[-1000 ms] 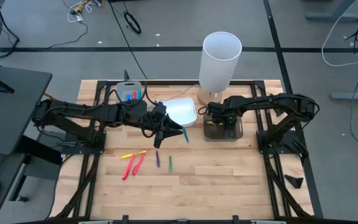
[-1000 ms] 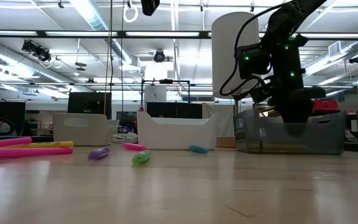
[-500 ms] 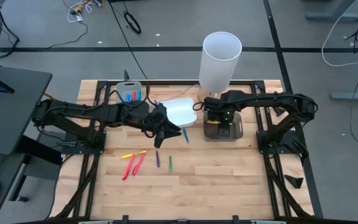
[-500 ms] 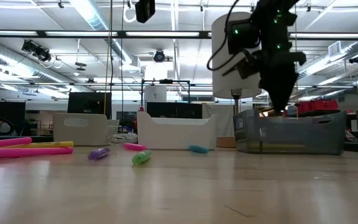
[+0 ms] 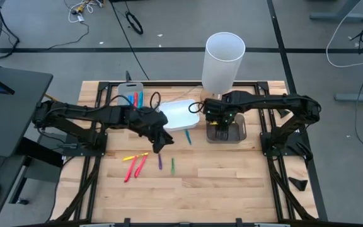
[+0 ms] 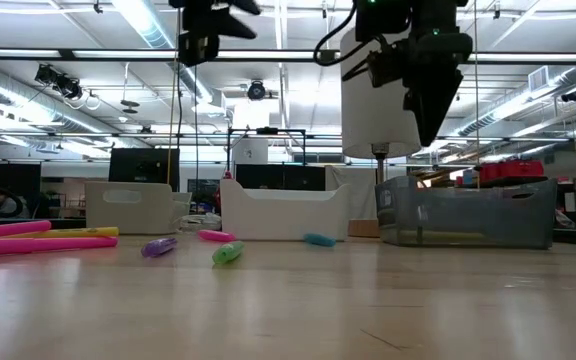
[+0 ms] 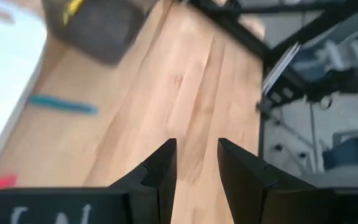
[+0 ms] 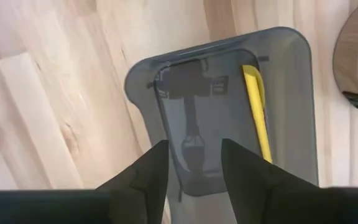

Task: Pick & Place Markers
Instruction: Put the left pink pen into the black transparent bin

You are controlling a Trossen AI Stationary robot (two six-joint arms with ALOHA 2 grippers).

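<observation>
- High view: the white tray (image 5: 183, 115) lies near the table's middle and serves as the landmark. The left gripper (image 5: 161, 140) hangs just in front of the tray's left corner. The right gripper (image 5: 222, 121) hangs above the dark tray (image 5: 226, 131), which lies just to the right of the white tray.
- High view, markers: a blue marker (image 5: 188, 137) lies on the wooden table (image 5: 232, 176) just in front of the white tray. A purple marker (image 5: 159, 162) and a green marker (image 5: 172, 166) lie farther forward. A yellow marker (image 5: 135, 156) and two pink markers (image 5: 135, 168) lie forward and to the left.
- High view, rear: a grey tray (image 5: 130, 93) to the left of the white tray holds blue and red markers. A tall white cylinder (image 5: 222, 62) stands behind the white tray, to its right.
- Low view: both grippers hang well above the table – neither touches a marker. The pink and yellow markers lie at far left; the purple, green and blue markers lie in front of the white tray.
- Left wrist view: the left gripper's fingers (image 7: 160, 175) stand apart with bare wood showing between them – nothing is held. The blue marker lies beside the white tray's edge.
- Right wrist view: the right gripper's fingers (image 8: 145, 176) stand apart and empty above the dark tray. One yellow marker lies along the inside of that tray.
</observation>
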